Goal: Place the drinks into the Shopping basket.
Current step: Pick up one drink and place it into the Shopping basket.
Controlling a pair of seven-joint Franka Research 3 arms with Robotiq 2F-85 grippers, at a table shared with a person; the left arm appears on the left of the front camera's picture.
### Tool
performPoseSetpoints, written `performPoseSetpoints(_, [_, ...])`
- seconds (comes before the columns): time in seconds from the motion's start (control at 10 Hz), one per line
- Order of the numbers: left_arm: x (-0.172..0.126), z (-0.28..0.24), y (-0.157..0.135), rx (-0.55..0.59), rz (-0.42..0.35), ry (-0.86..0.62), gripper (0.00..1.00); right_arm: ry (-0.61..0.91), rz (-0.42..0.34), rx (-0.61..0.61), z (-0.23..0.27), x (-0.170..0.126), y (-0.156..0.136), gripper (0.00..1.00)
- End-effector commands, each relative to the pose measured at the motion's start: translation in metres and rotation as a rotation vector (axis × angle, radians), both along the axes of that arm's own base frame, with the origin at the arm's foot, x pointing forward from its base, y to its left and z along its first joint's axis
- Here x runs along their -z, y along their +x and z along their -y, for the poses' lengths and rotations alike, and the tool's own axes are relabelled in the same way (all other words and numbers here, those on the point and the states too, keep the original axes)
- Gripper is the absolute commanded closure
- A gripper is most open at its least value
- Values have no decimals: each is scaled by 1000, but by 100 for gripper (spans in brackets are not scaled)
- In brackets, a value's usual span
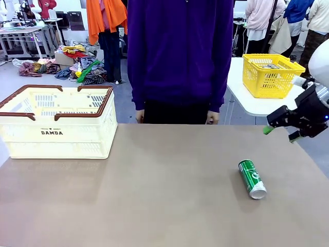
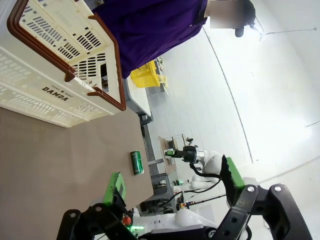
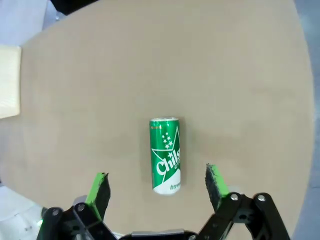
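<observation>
A green can (image 1: 252,178) lies on its side on the right half of the brown table, its silver top toward the front; it shows too in the right wrist view as the green can (image 3: 165,155) and in the left wrist view as the green can (image 2: 136,162). My right gripper (image 1: 280,132) hangs open above the table's right edge, higher than the can and apart from it; its fingers are well above the can, not around it, right gripper (image 3: 157,185). The cream Shopping basket (image 1: 56,138) with brown rim stands at the far left. My left gripper (image 2: 172,182) is open, holding nothing.
A person in a purple top (image 1: 180,56) stands at the far side, hands at the table's far edge. A yellow basket (image 1: 271,75) sits on a white side table at the back right. The brown tabletop (image 1: 154,195) lies bare between basket and can.
</observation>
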State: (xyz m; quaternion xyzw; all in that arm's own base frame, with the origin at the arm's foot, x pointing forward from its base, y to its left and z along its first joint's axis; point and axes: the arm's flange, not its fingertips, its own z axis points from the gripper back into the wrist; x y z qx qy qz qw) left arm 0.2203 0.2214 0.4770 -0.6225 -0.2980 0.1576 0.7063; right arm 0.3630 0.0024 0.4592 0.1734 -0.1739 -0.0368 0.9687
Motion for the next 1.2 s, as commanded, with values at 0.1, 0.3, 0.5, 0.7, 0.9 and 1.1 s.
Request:
performPoseSetpoints(0.1, [0, -2, -4, 14, 3, 10, 0, 14, -35, 12, 2, 7, 1, 0])
performPoseSetpoints(0.3, [0, -2, -4, 14, 3, 10, 0, -91, -85, -105, -10, 5, 11, 0])
performPoseSetpoints(0.5, [0, -2, -4, 14, 3, 10, 0, -184, -121, -222, -34, 23, 26, 0])
performPoseSetpoints(0.7, [0, -2, -4, 14, 3, 10, 0, -268, -200, -181, -58, 60, 35, 0])
performPoseSetpoints(0.9, [0, -2, -4, 14, 3, 10, 0, -305, -256, -159, -79, 98, 38, 0])
performPoseSetpoints(1.1, [0, -2, -4, 14, 3, 10, 0, -315, -265, -120, -91, 128, 43, 0])
